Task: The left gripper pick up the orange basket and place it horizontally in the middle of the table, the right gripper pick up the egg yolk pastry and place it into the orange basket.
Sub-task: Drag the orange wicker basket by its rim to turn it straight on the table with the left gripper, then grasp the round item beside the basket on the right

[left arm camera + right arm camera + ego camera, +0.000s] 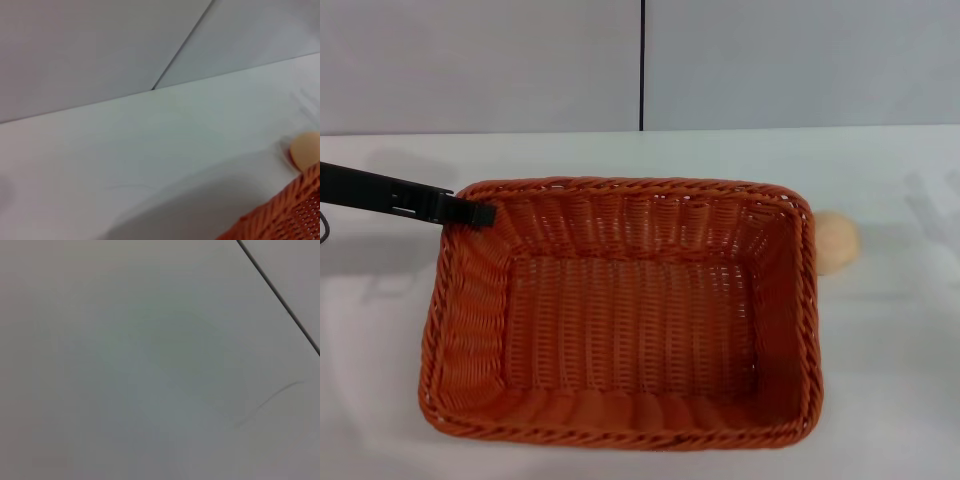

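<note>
Basket (630, 320) mid-desk (880, 400), long side across. Left end effector (470, 212) at far-left rim corner; open or clamped, cannot tell. Pastry (836, 243) just beside right wall. Risk: dragging basket on retreat, bumping pastry away. Right arm unseen.

A corner of the basket (285, 212), its orange weave and braided rim showing, rests on the white table (150, 165). The pastry (306, 150), a pale round ball, sits just beyond the basket's rim, partly hidden behind it; whether the two touch cannot be told. Far past the basket, the table ends at a grey wall (90, 50) with one dark seam.
</note>
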Robot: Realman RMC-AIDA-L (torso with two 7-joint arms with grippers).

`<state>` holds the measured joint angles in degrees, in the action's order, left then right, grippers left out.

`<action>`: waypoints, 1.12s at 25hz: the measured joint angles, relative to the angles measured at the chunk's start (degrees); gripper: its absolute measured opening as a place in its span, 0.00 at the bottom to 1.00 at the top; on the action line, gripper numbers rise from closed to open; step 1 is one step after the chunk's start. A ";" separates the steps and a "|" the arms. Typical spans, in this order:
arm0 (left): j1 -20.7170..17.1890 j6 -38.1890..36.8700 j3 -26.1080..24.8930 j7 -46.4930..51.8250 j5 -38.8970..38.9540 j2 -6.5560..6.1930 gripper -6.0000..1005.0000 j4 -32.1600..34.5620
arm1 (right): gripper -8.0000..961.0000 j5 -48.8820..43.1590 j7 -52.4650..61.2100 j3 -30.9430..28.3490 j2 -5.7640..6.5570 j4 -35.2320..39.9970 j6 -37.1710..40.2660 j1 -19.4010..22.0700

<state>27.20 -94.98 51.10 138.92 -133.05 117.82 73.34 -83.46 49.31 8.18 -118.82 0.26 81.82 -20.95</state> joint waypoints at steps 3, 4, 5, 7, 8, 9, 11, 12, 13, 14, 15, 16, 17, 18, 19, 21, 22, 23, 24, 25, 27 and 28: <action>-0.09 0.06 -0.30 -0.09 0.02 -0.07 0.24 -0.04 | 0.68 -0.02 0.00 0.00 0.00 0.00 0.00 0.22; -0.13 0.07 -0.51 -0.30 0.03 -0.07 0.26 -0.05 | 0.68 -0.02 0.00 0.00 0.00 0.00 0.00 0.30; -0.15 0.09 -0.69 -0.46 0.06 -0.07 0.27 -0.06 | 0.68 -0.03 0.00 0.00 0.00 0.00 0.00 0.35; -0.21 0.15 -0.95 -0.63 0.10 -0.07 0.30 -0.07 | 0.68 -0.03 0.00 0.00 0.00 -0.04 0.00 0.38; -0.23 0.20 -0.99 -0.68 0.11 -0.07 0.32 -0.08 | 0.68 -0.03 0.00 0.00 0.00 -0.06 0.02 0.39; -0.25 0.23 -1.06 -0.74 0.11 -0.09 0.33 -0.08 | 0.68 -0.03 0.00 0.00 0.00 -0.07 0.07 0.39; -0.26 0.26 -1.66 -1.23 0.11 -0.14 0.36 -0.10 | 0.68 -0.03 0.00 0.00 0.00 -0.04 0.21 0.38; -0.26 0.24 -2.25 -1.66 0.11 -0.16 0.41 -0.11 | 0.68 -0.03 0.00 0.00 0.01 -0.02 0.33 0.39; -0.25 0.17 -3.16 -2.38 0.19 -0.17 0.45 -0.13 | 0.68 -0.04 0.03 0.00 0.04 0.02 0.46 0.39; -0.19 0.12 -4.11 -3.05 0.34 -0.19 0.50 -0.13 | 0.68 -0.03 0.20 0.00 0.08 0.10 0.56 0.39; -0.11 0.04 -5.35 -4.01 0.82 -0.18 0.55 -0.13 | 0.68 -0.06 0.68 0.07 0.12 0.40 0.67 0.39; -0.05 0.01 -6.26 -4.85 1.32 -0.15 0.59 -0.14 | 0.68 -0.08 1.50 0.28 0.21 1.02 0.84 0.39; -0.05 -0.01 -7.56 -6.42 2.92 -0.08 0.64 -0.13 | 0.68 -0.13 2.65 0.90 0.22 2.09 1.22 0.38; -0.12 -0.01 -8.30 -7.57 4.16 -0.03 0.73 -0.13 | 0.68 -0.18 4.29 1.80 0.24 3.44 1.71 0.41; -0.42 -0.03 -9.02 -9.47 6.57 -0.01 0.73 -0.13 | 0.68 -0.21 6.27 3.07 0.28 5.21 2.40 0.42; -1.72 0.06 -10.11 -14.55 13.94 0.01 0.73 -0.13 | 0.67 -0.26 11.01 5.78 0.35 9.33 3.76 0.56; -1.72 0.06 -10.11 -14.55 13.94 0.01 0.72 -0.13 | 0.67 -0.28 14.23 7.47 0.54 12.09 4.68 0.68; -3.04 0.23 -10.37 -19.73 21.05 0.10 0.72 -0.84 | 0.67 -0.29 16.37 8.69 0.70 13.93 5.30 0.80; -3.57 0.26 -10.45 -22.53 24.86 0.12 0.72 -1.78 | 0.67 -0.29 18.97 10.11 1.09 16.15 6.12 0.93; -4.03 0.20 -10.45 -24.77 27.69 0.16 0.72 -2.75 | 0.67 -0.29 21.16 11.64 1.59 18.39 7.17 1.03; -4.94 -0.11 -10.50 -31.09 36.30 0.12 0.72 -6.66 | 0.67 -0.65 25.04 14.34 2.88 22.50 9.17 1.12; -5.27 -0.31 -10.49 -34.11 39.73 0.12 0.72 -8.80 | 0.67 -1.68 27.39 15.24 3.64 24.69 10.06 1.07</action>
<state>21.93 -95.30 40.62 104.81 -93.33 117.94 64.53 -85.14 76.70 23.42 -115.19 24.96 91.87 -19.88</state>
